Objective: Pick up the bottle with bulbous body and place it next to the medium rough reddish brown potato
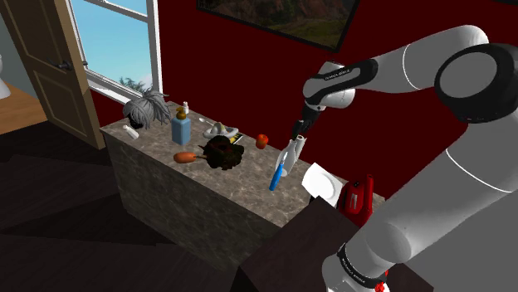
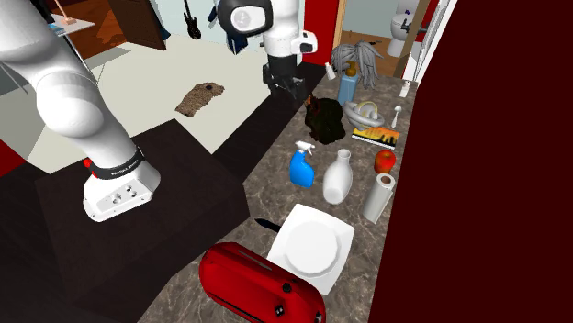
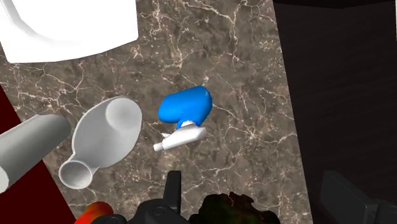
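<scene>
On desk [image 2: 363, 284], second exterior view: spray bottle [image 2: 302, 168] just left of bulbous bottle [image 2: 337, 176], paper roll [image 2: 377, 198] near on right; plate [image 2: 317, 243] nearer camera, toaster [image 2: 262, 284] nearest. Shoulder view: potato [image 1: 184, 157] well apart to left, by desk's front edge, before pump bottle [image 1: 181, 128]

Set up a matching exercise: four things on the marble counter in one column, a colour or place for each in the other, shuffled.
1. spray bottle
2. toaster
3. bulbous bottle
4. plate

A. white, beside the spray bottle
B. red
C. white, beside the toaster
D. blue body

Pairs: 1-D, 2-B, 3-A, 4-C.
</scene>
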Available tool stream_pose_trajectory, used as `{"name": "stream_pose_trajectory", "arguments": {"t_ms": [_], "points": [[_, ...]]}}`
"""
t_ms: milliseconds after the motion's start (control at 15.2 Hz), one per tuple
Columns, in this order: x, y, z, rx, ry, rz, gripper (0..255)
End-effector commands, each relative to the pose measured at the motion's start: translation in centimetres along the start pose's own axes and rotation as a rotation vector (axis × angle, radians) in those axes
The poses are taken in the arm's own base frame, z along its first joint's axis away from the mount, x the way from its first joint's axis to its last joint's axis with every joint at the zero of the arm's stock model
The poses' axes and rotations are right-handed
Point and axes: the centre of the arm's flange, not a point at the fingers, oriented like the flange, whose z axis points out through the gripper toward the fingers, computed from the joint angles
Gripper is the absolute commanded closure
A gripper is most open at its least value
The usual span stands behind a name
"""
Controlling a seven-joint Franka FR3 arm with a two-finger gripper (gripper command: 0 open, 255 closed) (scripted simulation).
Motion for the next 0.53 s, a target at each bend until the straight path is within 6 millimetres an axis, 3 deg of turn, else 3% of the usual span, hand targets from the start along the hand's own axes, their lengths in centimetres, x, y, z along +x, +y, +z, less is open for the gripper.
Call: {"name": "stream_pose_trajectory", "arguments": {"t_ms": [0, 462], "points": [[1.0, 2.1, 2.0, -0.003, -0.001, 0.004, 0], [3.3, 8.9, 7.8, -0.007, -0.006, 0.020, 0]]}}
